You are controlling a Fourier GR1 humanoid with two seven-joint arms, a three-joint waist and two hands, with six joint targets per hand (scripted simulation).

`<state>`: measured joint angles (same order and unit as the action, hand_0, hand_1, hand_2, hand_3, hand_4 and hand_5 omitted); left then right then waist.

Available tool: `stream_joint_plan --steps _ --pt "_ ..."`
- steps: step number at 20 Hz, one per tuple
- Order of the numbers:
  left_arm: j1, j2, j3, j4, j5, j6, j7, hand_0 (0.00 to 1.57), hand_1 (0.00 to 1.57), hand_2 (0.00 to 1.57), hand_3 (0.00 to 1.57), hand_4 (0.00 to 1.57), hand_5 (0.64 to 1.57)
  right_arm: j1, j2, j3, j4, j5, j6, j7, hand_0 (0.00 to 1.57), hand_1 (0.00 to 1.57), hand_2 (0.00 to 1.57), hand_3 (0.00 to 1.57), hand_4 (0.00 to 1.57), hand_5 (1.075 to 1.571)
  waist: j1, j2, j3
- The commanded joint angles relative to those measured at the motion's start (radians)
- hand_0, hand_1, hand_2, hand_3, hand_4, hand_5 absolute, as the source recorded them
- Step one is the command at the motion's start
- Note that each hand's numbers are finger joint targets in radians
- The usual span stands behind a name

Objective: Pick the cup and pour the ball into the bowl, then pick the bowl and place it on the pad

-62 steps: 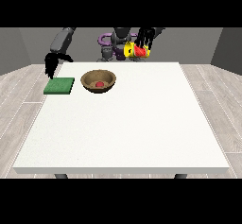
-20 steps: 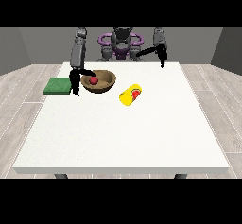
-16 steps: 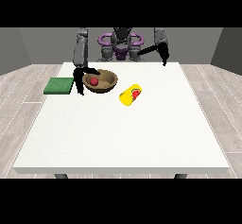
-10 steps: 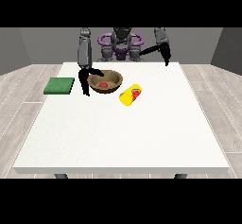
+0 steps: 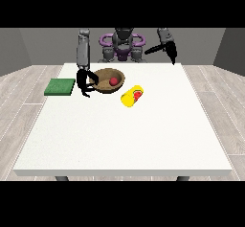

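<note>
Leftmost, a green pad lies flat near the table's left edge. Just right of it, the hand at the view's left curls over the left rim of the brown bowl, apparently grasping it, though the fingers are small. A red ball sits inside. Right of the bowl, the yellow cup lies tipped on its side. Upper right, the other hand hangs raised with fingers relaxed, holding nothing.
</note>
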<state>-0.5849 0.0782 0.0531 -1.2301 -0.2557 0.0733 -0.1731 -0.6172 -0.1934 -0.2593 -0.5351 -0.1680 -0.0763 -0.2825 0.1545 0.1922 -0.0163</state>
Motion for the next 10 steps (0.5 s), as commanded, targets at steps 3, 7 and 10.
stream_joint_plan --steps 3,7,10 --pt "0.066 0.039 0.066 0.082 0.035 -0.006 -0.052 0.0 0.0 0.0 0.0 0.0 1.57 -0.043 -0.022 0.059 -0.002 0.042 -0.034 0.212 1.57 1.57 1.57 1.57 1.02 1.554 -0.072 -0.07 0.0156" --pt "0.07 0.047 0.085 0.137 0.041 0.002 -0.062 0.0 0.0 0.0 0.0 0.0 1.57 -0.098 0.01 0.082 -0.044 0.036 -0.043 0.356 1.57 1.57 1.57 1.57 1.04 1.559 -0.119 -0.119 0.0159" --pt "0.102 0.076 0.103 0.113 0.063 -0.023 -0.045 0.0 0.0 0.0 0.0 0.0 1.57 -0.071 -0.083 0.044 -0.053 -0.003 0.045 0.395 1.57 1.57 1.57 1.57 1.05 1.553 -0.118 -0.155 0.0162"
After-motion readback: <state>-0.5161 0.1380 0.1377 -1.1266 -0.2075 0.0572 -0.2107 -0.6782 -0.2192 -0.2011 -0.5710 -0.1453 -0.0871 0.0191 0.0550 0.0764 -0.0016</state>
